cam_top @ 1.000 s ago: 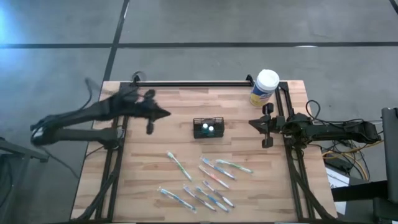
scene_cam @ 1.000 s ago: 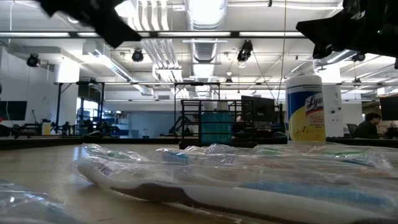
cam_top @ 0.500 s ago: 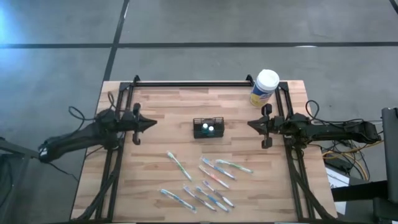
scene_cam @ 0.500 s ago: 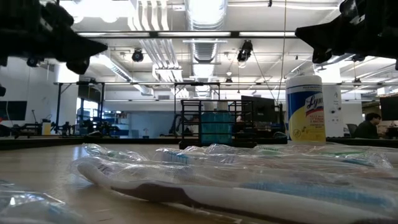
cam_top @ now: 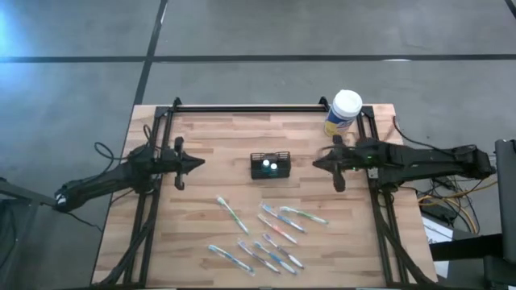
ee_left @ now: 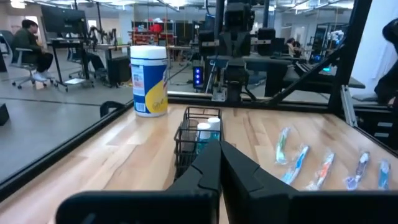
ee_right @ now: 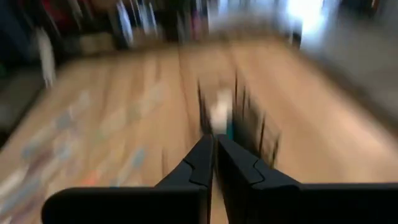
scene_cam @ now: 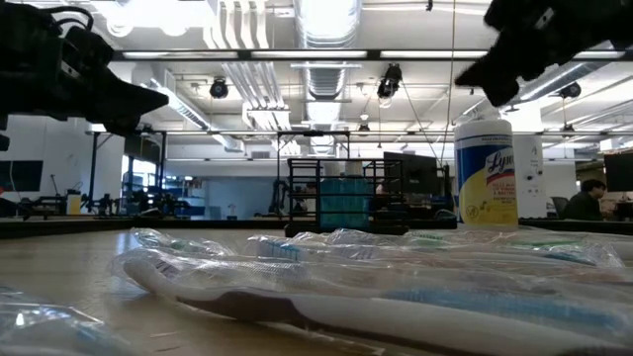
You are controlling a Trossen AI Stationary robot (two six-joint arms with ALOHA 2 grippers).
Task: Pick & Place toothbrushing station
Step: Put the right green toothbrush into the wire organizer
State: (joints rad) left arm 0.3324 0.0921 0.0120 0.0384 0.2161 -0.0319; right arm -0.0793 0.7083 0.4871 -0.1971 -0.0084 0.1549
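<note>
Caddy (cam_top: 269, 165) upright mid-table, between both arms, untouched. Right gripper (cam_top: 317, 162) just beside it, jaws pressed shut, empty; left gripper (cam_top: 199, 162) farther off, likewise shut and empty. Before closing in: open wide, line up square on one wire wall, avoid tipping. Toothbrushes (cam_top: 274, 234) well clear, nearer front edge.

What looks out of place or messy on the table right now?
Nothing looks spilled or damaged. The caddy stands upright mid-table and the canister stands upright at the far right corner. The wrapped toothbrushes lie scattered at mixed angles on the near half, loose rather than lined up.
</note>
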